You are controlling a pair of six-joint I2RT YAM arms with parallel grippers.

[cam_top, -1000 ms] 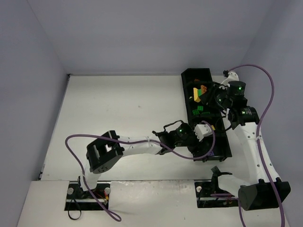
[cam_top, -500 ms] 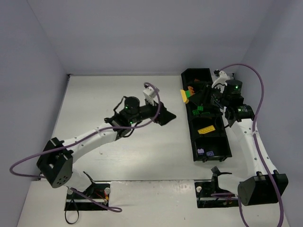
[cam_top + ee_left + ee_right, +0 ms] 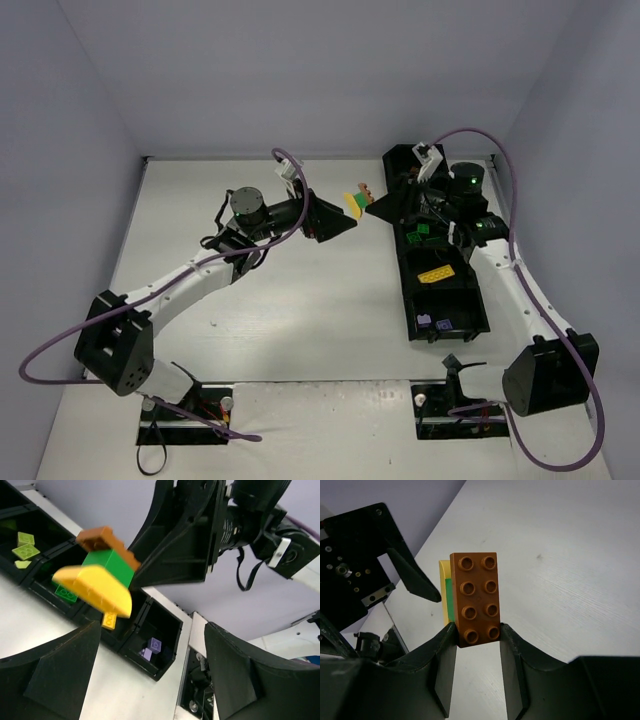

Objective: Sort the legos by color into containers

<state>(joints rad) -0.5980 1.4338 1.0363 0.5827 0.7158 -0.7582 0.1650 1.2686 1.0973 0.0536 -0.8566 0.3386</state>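
— Brown brick (image 3: 476,600) on top?
— Yes, stacked legos (image 3: 102,570) clamped in my right fingers (image 3: 517,670) above the table (image 3: 300,290), beside the tray (image 3: 470,318); left fingers (image 3: 55,670) apart, probably near. A crooked pull could drop them.

Stack (image 3: 358,198) in my right gripper (image 3: 378,207) blocks just ahead of my left gripper (image 3: 338,220), fingers spread; tray (image 3: 404,290) walls right behind. Open table (image 3: 280,300) on left w/ room to pass.

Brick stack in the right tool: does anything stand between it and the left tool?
Nothing visible does. The right tool holds the brick stack, brown, green and yellow pieces stuck together, out above the table. The open left tool faces it with only air between them.
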